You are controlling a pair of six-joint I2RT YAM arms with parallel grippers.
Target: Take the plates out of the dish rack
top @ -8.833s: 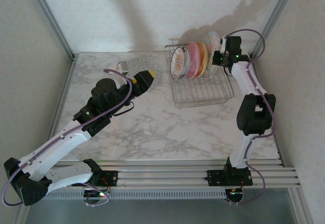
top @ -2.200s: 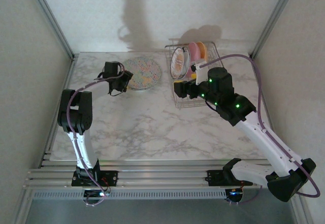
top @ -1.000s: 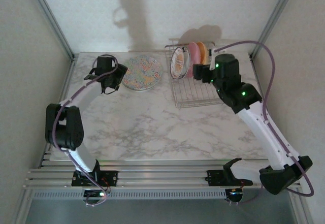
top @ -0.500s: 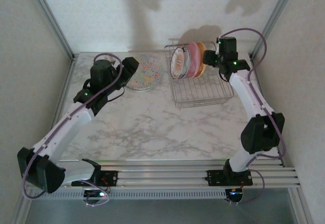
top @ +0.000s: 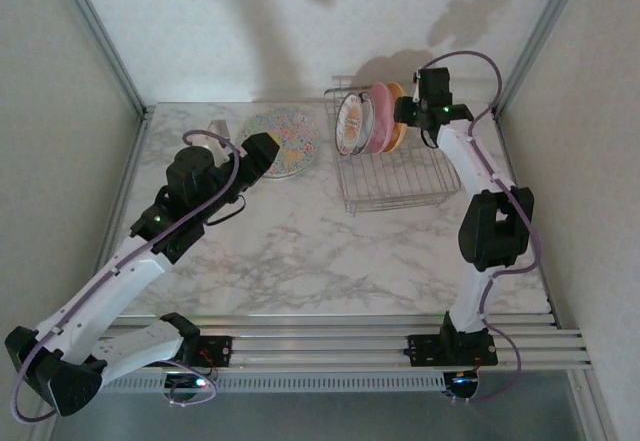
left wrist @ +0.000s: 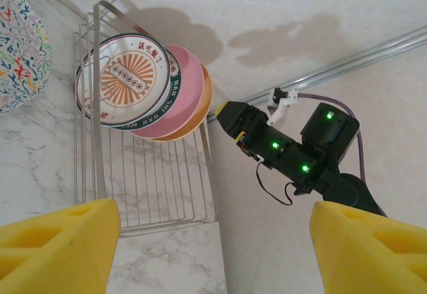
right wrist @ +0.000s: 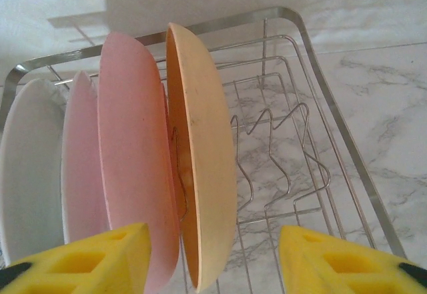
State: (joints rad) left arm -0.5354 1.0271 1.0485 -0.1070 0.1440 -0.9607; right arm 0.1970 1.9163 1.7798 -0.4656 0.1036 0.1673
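The dish rack [top: 398, 179] [right wrist: 347, 141] [left wrist: 150, 187] holds upright plates: a white one with a maroon rim [top: 352, 123] [left wrist: 125, 79], pink ones [top: 377, 119] [right wrist: 130, 167] [left wrist: 179, 97] and an orange one [top: 398, 126] [right wrist: 203, 167] at the right end. My right gripper [top: 405, 111] [right wrist: 213, 241] is open, with the orange plate's top rim between its yellow fingers [right wrist: 340, 261] and a gap on the right side. A speckled plate [top: 285, 141] [left wrist: 17, 47] lies flat on the table. My left gripper [top: 262, 151] [left wrist: 213, 241] is open just near of it, holding nothing.
The marble table [top: 300, 251] has free room in front of the rack and the speckled plate. Empty wire slots [right wrist: 280, 154] stand to the right of the orange plate. The back wall is close behind the rack.
The right gripper has edged left onto the orange plate's rim. The left arm has drawn its gripper back a little toward the near side of the speckled plate.
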